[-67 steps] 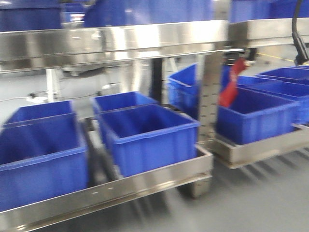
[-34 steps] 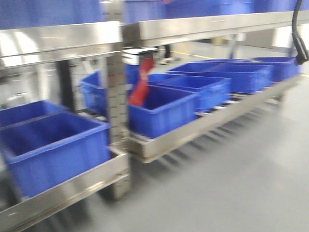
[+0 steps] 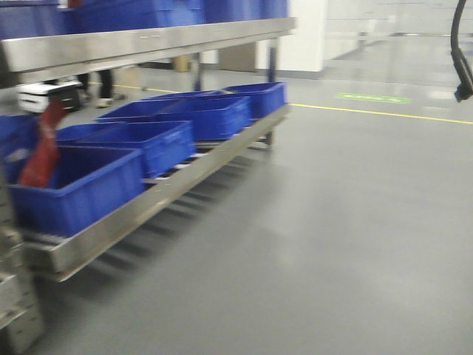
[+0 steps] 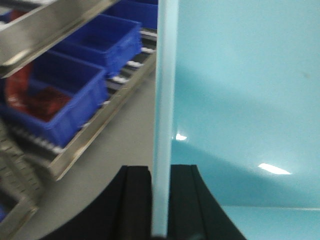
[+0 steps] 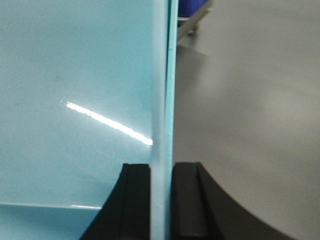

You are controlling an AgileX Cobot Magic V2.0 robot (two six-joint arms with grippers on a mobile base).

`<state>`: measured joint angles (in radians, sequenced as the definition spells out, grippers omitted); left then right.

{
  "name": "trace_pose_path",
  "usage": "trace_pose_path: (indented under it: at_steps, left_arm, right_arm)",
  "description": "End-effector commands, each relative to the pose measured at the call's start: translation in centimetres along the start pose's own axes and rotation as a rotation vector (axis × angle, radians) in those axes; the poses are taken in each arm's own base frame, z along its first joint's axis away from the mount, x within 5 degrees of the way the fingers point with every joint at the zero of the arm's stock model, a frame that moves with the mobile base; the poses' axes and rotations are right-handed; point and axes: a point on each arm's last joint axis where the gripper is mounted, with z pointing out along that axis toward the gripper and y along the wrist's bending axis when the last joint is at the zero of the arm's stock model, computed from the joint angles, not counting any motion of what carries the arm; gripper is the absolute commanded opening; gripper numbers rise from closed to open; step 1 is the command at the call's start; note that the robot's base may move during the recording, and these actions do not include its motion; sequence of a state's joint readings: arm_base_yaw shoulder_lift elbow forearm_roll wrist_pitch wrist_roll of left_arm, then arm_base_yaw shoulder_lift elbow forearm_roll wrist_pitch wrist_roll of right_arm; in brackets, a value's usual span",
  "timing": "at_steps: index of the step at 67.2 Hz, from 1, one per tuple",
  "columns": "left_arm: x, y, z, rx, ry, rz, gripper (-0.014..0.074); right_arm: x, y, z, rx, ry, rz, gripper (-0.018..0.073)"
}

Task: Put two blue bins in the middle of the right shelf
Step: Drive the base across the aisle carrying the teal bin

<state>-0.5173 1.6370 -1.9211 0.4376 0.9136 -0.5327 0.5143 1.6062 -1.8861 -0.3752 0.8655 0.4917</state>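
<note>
Grey floor (image 3: 332,244), smooth and bare, runs under everything, and closest to the lenses the two wrist views are about half filled by a pale blue-green panel (image 4: 240,100), which I take for the wall of a carried bin, washed light by the close range. The left fingers (image 4: 135,200) are clamped on its upright rim, one black pad on each side with no gap showing, and the right fingers (image 5: 137,200) pinch a matching rim (image 5: 160,100) in the same way. A hold at two opposite walls would keep the load level between the arms, which suits a bin too wide for one grip. How many bins are being carried cannot be told from here. Beyond the left-hand rim lies the low rail of a steel shelf (image 3: 185,181), sloped on rollers so that bins feed forward. The nearest blue bin (image 3: 81,188) has a red item (image 3: 41,151) leaning in it. Behind it a row of further bins (image 3: 214,111) recedes along the rail, and an upper steel level (image 3: 148,41) carries more blue bins. Since the shelf sits off to the left and the whole front view is smeared, my guess is that this is transit, with the placing not yet begun. Farthest off are a yellow line (image 3: 384,113) and a green marking (image 3: 369,97) on the floor.
</note>
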Motion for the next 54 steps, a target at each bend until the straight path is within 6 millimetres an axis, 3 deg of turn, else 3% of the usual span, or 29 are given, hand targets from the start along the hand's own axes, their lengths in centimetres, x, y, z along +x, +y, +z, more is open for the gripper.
trace_pose_path:
  at_steps: [1, 54]
  left_arm:
    - [-1.45, -0.17, -0.94, 0.041, -0.117, 0.001, -0.0111]
    - [-1.45, -0.17, -0.94, 0.041, -0.117, 0.001, -0.0111]
  right_arm:
    - [-1.78, 0.59, -1.62, -0.078, -0.143, 0.012, -0.0163]
    - [-1.78, 0.59, -1.62, -0.078, -0.143, 0.012, -0.0163]
